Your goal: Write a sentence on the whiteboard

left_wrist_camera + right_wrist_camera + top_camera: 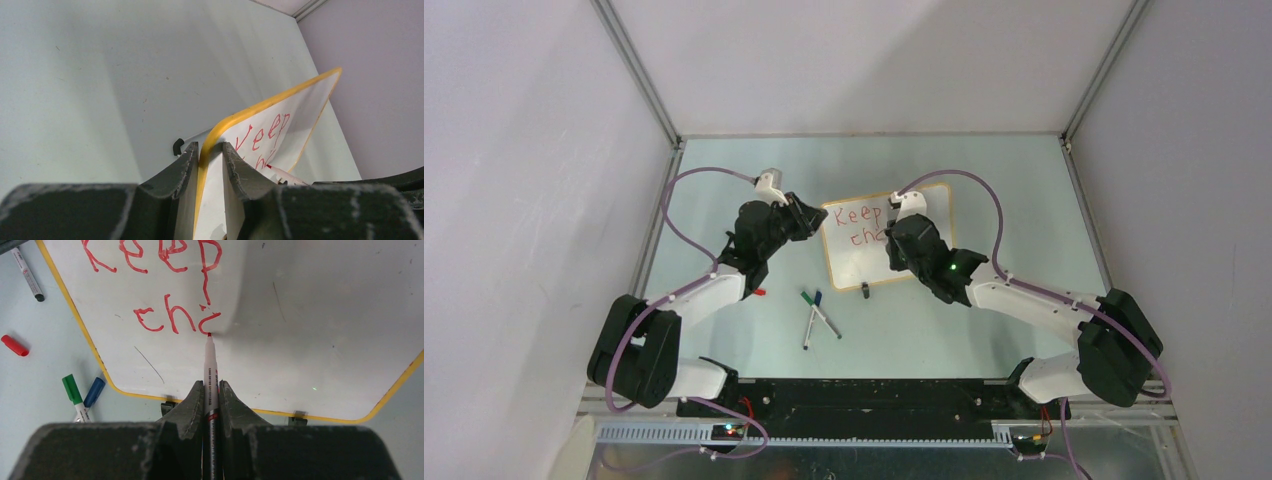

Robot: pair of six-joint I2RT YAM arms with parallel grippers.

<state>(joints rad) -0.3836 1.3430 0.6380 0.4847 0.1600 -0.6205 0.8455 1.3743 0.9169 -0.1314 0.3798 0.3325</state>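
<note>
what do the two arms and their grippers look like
Both the left arm and right arm have bulky black joints joined by white links, with a lilac cable looping along each. A small green light glows on the right arm. The left gripper and right gripper each have two dark, wedge-shaped fingers, scuffed pale along the edges.

table [984, 340] | on it: whiteboard [864, 262], green marker [74, 395], blue marker [93, 392], red cap [14, 345]

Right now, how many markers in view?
4. Red marker in the right gripper, tip on the whiteboard; green marker and blue marker crossed by its near-left corner; black marker off its left edge, right wrist view only. More may be hidden.
</note>
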